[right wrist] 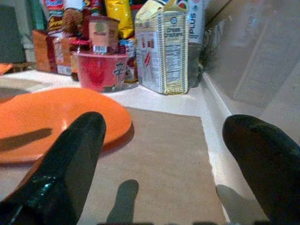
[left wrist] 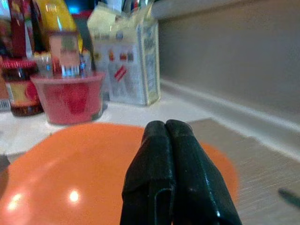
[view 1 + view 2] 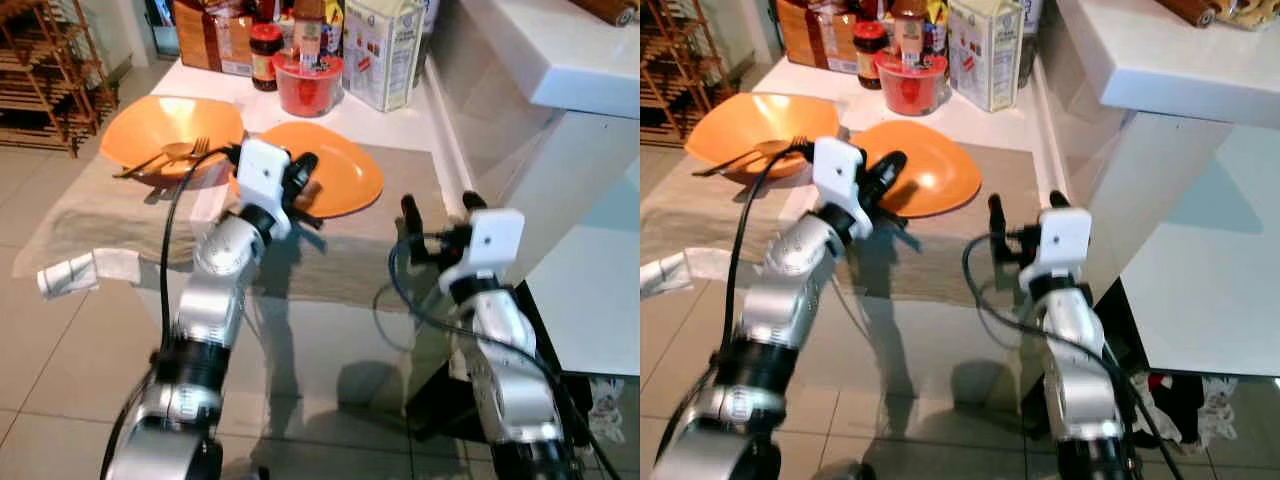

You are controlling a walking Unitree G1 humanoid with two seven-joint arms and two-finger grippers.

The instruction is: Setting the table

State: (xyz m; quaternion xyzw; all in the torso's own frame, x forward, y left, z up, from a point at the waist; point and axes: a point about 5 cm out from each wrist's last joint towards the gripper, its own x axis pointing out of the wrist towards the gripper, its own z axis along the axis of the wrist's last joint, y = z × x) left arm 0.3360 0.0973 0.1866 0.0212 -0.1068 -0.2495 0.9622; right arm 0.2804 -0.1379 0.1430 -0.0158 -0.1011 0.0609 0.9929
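A: Left gripper (image 3: 305,175) fingers clenched empty over near plate (image 3: 345,170); fork (image 3: 165,157) rests in far plate (image 3: 150,125), beyond.

B: Right gripper (image 3: 437,215) spread beside near plate. Release fingers before approaching fork.

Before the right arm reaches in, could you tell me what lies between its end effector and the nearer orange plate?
Only bare beige placemat lies between the open right end effector and the nearer orange plate, clearest in the right wrist view.

Uneven indoor light; arm shadows fall on the white table (image 3: 330,340) and floor. Highlights glint on the near plate (image 2: 70,187). The left wrist view is soft, its background blurred.
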